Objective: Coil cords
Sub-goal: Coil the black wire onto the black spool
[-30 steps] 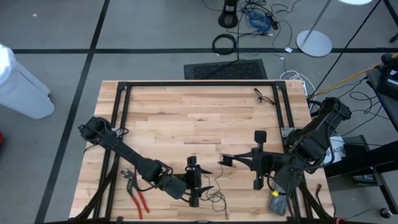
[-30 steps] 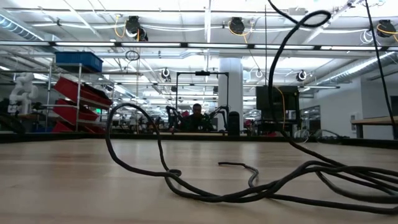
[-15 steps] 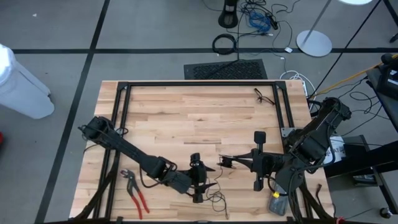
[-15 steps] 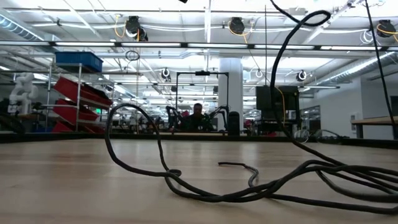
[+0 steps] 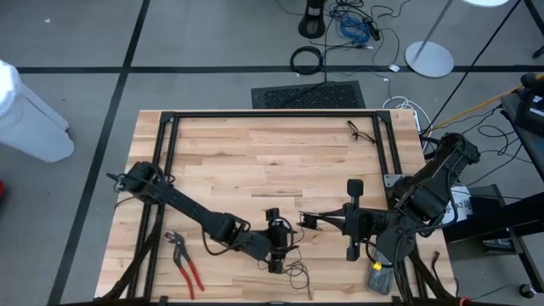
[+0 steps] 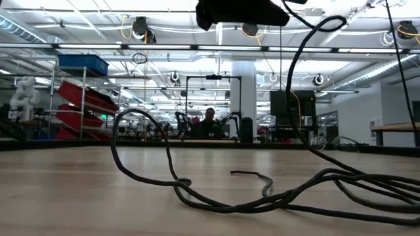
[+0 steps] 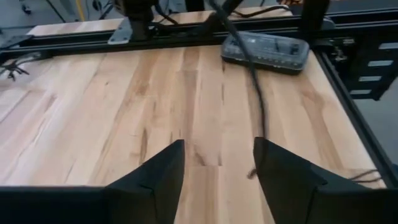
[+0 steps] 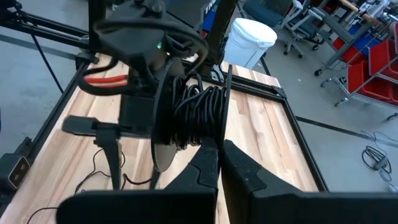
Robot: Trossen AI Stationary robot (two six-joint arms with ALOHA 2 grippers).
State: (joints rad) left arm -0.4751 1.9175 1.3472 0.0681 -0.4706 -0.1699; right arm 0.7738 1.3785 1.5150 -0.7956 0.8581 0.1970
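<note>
Fingers (image 7: 158,180) of the left gripper (image 5: 287,239) stand spread with nothing between them, bare wooden tabletop (image 5: 255,161) showing through the gap in the left wrist view. That gripper hovers low over the near middle of the table, just beside the right gripper (image 5: 308,221), whose two fingers (image 8: 208,168) are pressed together around the wound bundle of thin black wire-like cord (image 8: 193,109). From the bundle a strand (image 5: 297,272) trails down onto the wood toward the near edge, where it lies in a small loose loop. In the low view, a slack run of cord (image 6: 216,196) snakes across the tabletop and rises toward the dark gripper body at the upper edge. Red-handled pliers (image 5: 185,262) lie near the front left corner, well apart from both grippers. A grey flat control box (image 7: 266,46) sits by the table's black metal frame (image 5: 272,114). Beyond the table, a white bin (image 8: 252,38) stands on the floor.
</note>
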